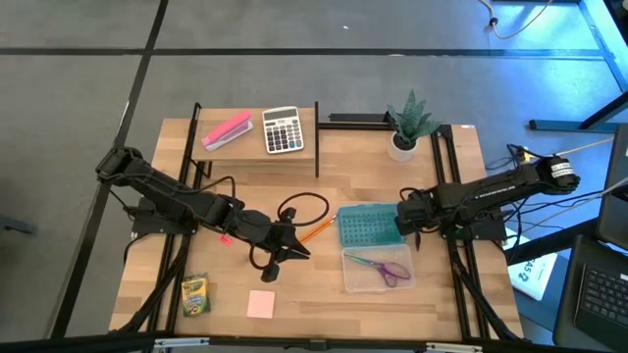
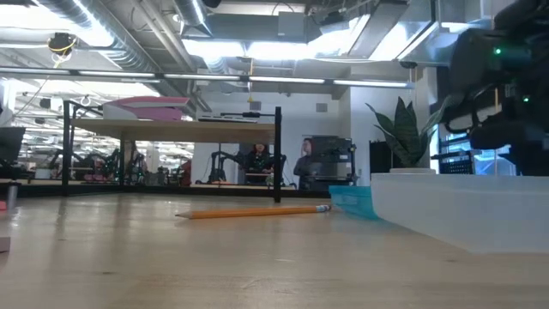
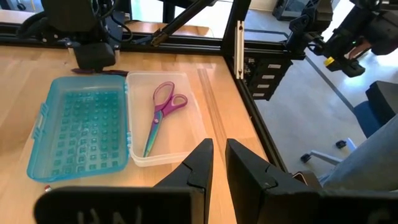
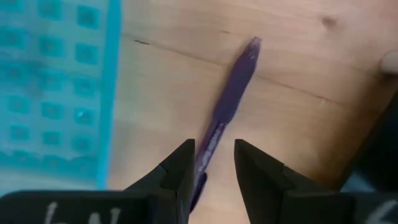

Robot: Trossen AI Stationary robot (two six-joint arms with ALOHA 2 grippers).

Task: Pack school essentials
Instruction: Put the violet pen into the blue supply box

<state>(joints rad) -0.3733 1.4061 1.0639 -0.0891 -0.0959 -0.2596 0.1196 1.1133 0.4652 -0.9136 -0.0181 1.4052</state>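
Centrally on the tabletop [image 1: 324,167] lies an open pencil case — teal lid [image 1: 368,226] flat, clear tray [image 1: 377,269] beside it with the purple-handled scissors [image 1: 381,267] inside. Left gripper [image 1: 297,252] hovers near the orange pencil [image 1: 315,230], which lies just beside the lid; its fingers [image 3: 202,165] are together, holding nothing. Right gripper [image 1: 416,238] sits at the lid's far edge, fingers [image 4: 180,171] parted over a purple pen [image 4: 227,102]. The crayon box [image 1: 194,294] and pink notepad [image 1: 261,304] lie near the front edge — well apart from the case.
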